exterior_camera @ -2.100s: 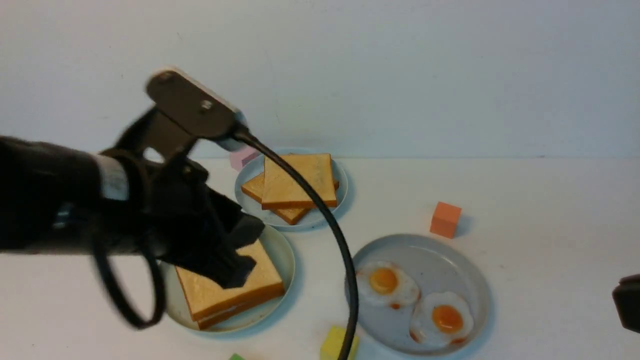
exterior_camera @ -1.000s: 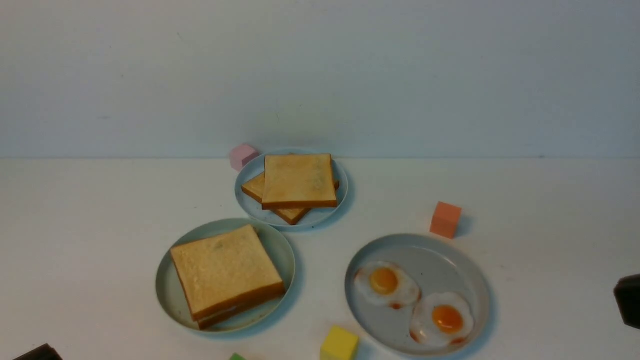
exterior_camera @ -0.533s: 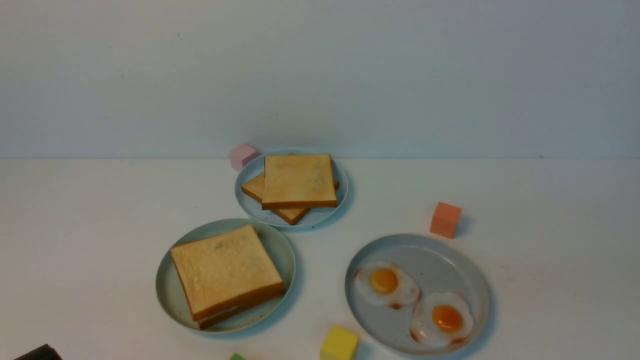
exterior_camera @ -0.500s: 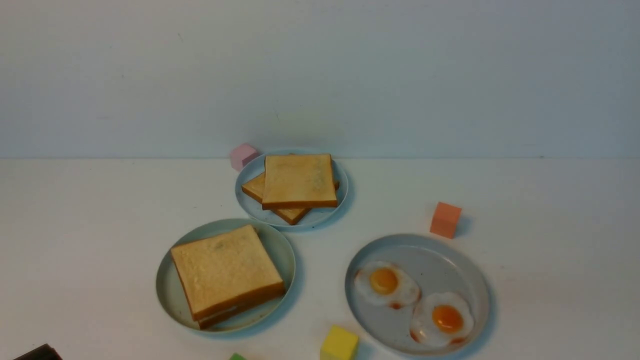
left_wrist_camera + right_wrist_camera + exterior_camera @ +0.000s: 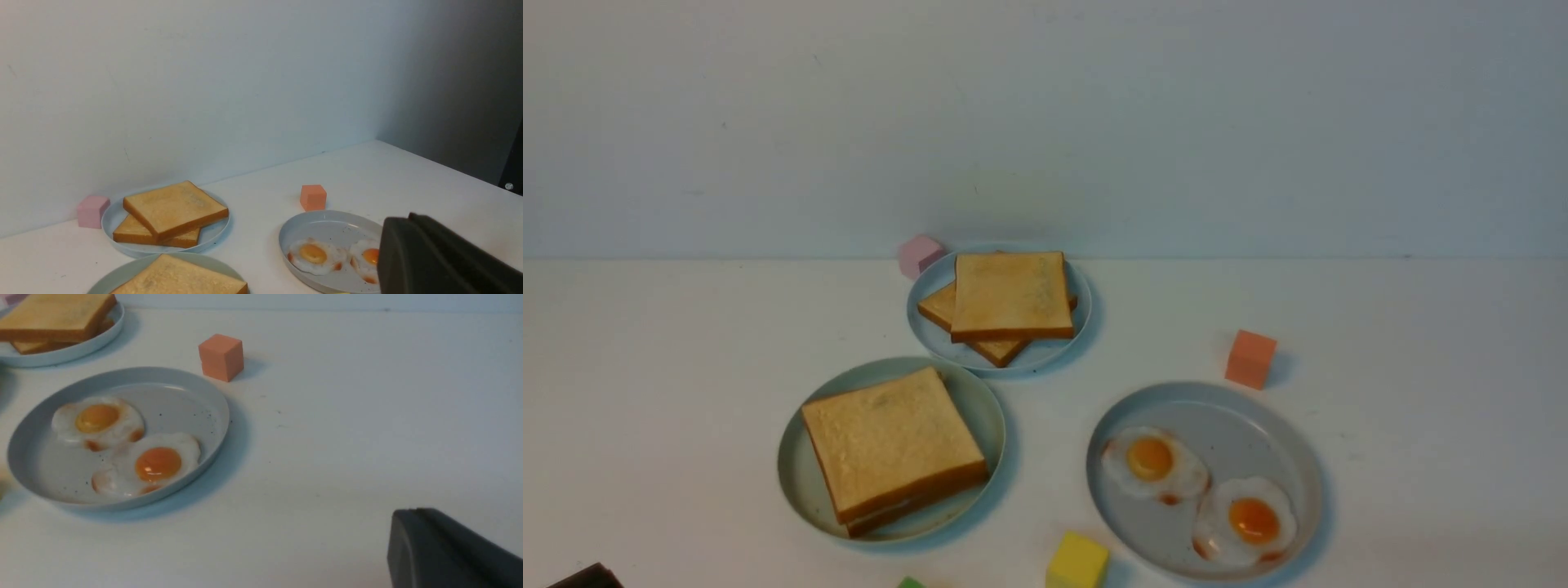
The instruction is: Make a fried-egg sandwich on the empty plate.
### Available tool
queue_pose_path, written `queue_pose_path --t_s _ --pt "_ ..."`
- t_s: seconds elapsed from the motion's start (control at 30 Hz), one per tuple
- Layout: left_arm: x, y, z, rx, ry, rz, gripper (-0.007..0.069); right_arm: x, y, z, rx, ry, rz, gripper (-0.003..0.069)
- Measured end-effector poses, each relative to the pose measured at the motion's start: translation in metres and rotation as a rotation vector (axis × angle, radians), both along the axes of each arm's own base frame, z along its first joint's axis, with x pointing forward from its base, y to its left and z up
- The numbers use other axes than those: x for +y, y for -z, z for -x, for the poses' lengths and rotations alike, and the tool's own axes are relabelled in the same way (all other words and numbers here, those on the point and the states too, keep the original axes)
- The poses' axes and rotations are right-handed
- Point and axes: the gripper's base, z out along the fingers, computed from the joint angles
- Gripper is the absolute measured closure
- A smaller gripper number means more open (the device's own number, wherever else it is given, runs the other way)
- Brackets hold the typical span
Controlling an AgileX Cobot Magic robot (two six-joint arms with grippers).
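The fried-egg sandwich of two golden toast slices (image 5: 894, 449) sits on the round mint-green plate (image 5: 980, 408), front-left on the white table (image 5: 1421, 367). Beside it, the grey plate (image 5: 1225, 412) carries two eggs. Only a dark sliver of each tool shows, left (image 5: 441, 261) and right (image 5: 445, 551); can't tell their opening.

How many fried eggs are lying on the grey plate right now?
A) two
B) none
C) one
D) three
A: two fried eggs lie side by side on the grey plate, each with an orange yolk.
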Motion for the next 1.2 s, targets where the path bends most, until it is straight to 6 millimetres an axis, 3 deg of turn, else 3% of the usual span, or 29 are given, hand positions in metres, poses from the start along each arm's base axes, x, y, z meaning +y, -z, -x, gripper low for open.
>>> queue_pose_path --t_s 0.9,1.03,1.2 --pt "0.0 0.001 -0.001 -0.02 -0.014 -0.005 0.0628 0.0 0.0 0.0 0.002 -0.003 0.007 0.0647" --pt "0.006 0.003 -0.007 -0.065 -0.166 -0.005 0.0638 0.0 0.0 0.0 0.002 -0.003 0.007 0.0645" --pt "0.018 0.03 -0.018 0.072 -0.447 0.024 0.0638 0.0 0.0 0.0 0.002 -0.003 0.007 0.0645"
